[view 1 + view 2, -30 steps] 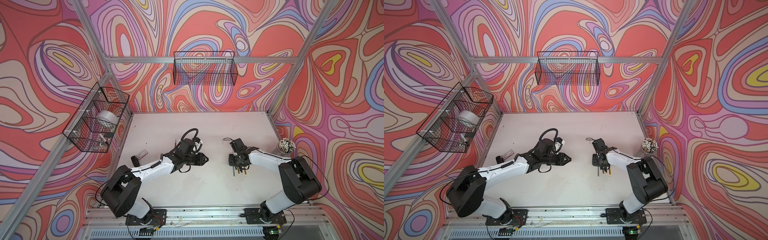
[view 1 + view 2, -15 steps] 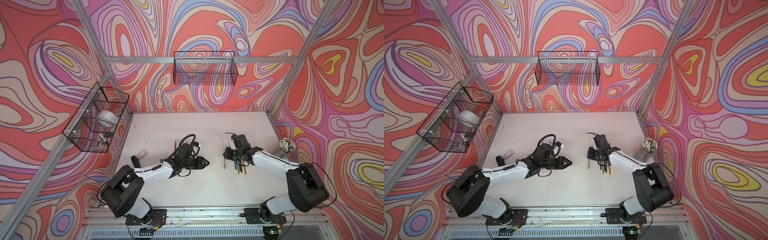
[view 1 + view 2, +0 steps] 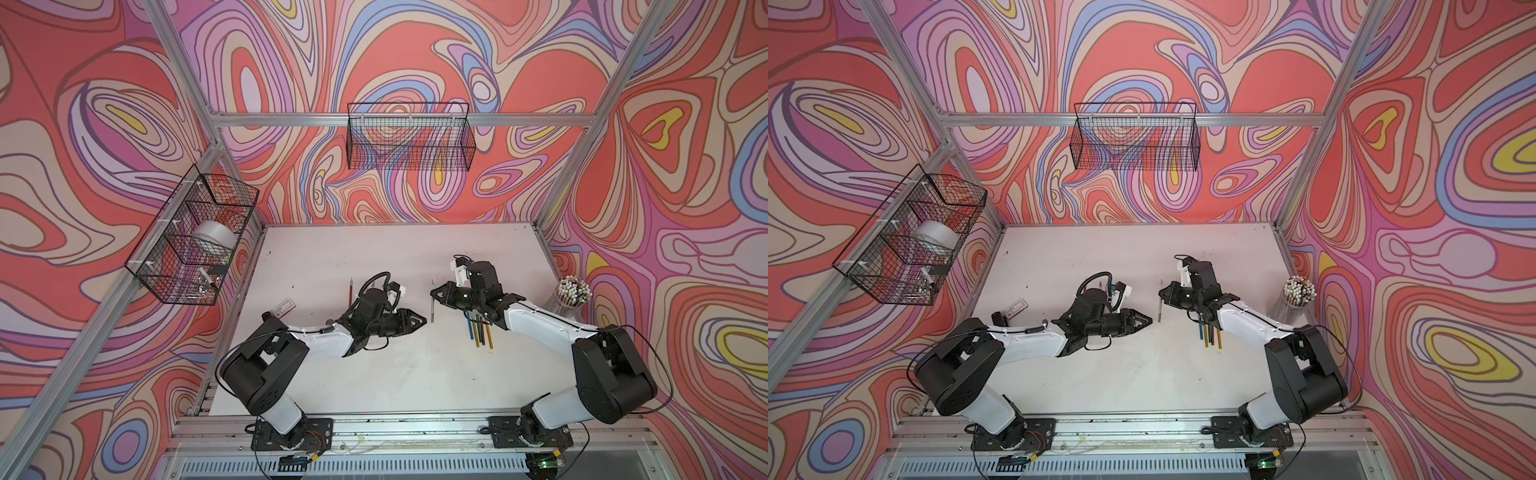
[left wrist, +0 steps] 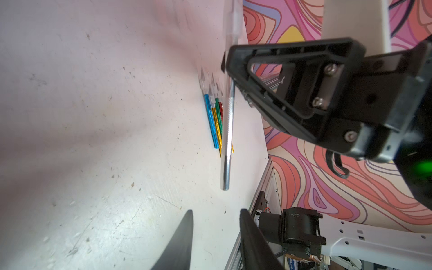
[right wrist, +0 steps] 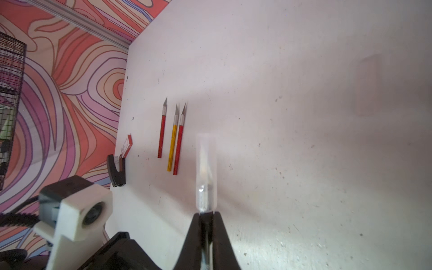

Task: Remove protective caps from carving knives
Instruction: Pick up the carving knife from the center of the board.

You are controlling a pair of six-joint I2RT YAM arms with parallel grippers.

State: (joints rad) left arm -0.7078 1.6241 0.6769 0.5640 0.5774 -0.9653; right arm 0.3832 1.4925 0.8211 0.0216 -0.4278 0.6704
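My right gripper point(image 3: 435, 296) point(image 5: 205, 212) is shut on a silver carving knife point(image 4: 226, 140) point(image 3: 1159, 312), held above the table's middle. A translucent protective cap point(image 5: 205, 168) point(image 4: 232, 21) still covers its blade end, which sticks out past the fingertips. My left gripper point(image 3: 423, 321) point(image 4: 217, 211) is open and empty, just short of the knife's handle end. Several capped carving knives point(image 3: 480, 330) point(image 4: 215, 112) lie in a pile under the right arm. Three uncapped ones, two red and one gold point(image 5: 173, 140), lie on the left side, partly hidden in both top views point(image 3: 351, 291).
A clear cup of white-tipped sticks point(image 3: 573, 293) point(image 3: 1298, 293) stands at the table's right edge. A small flat box point(image 3: 284, 308) point(image 5: 127, 146) lies near the left edge. Wire baskets hang on the left wall point(image 3: 195, 245) and the back wall point(image 3: 409, 141).
My right gripper has risen from the pile with the silver knife and swung left toward the centre. My left gripper has moved toward it, its jaws parting slightly.
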